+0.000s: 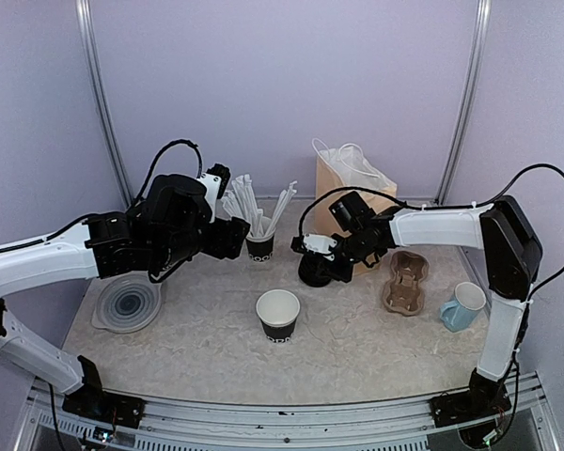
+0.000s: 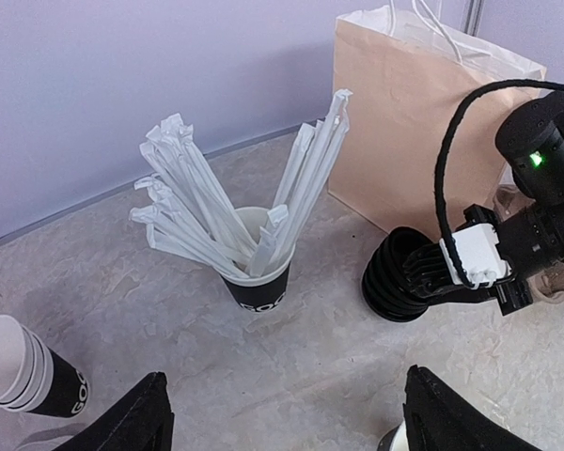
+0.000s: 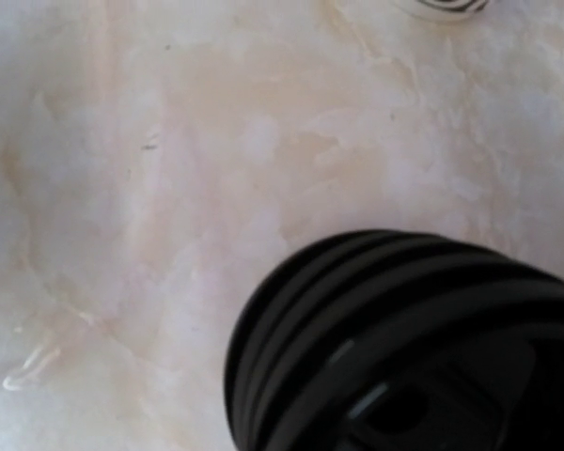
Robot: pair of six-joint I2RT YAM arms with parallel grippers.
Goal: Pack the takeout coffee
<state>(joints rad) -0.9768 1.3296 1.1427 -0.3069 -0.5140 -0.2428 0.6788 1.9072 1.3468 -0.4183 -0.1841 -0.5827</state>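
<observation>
A stack of black lids stands on the table, centre-right, just in front of the bag. It has a black ribbed wall of nested plastic lids. In the right wrist view it is only a blur of dark rings.

Right gripper is on the lid stack from the bag side, fingers against the stack's wall. Whether they clamp it or merely touch it cannot be told.

Left gripper hovers left of the straw cup, jaws wide apart, nothing between them.

Surroundings:
- **Straw cup:** black paper, crammed with white paper-wrapped straws fanning outward. It sits between the two grippers, near the lid stack but apart from it.
- **Bag:** tan paper, upright, top open, white cord handles. It stands directly behind the lid stack.
- **Cup****:** black with a white rim, open-topped. It stands nearer the arms' bases, apart from the lid stack.
- **Carrier****:** moulded brown pulp, lying right of the bag.
- **Mug****:** pale blue, with a handle, beside the carrier.
- **Dish****:** pale, marked with concentric rings, under the left arm.
- **Table:** marbled beige-white, matte.
</observation>
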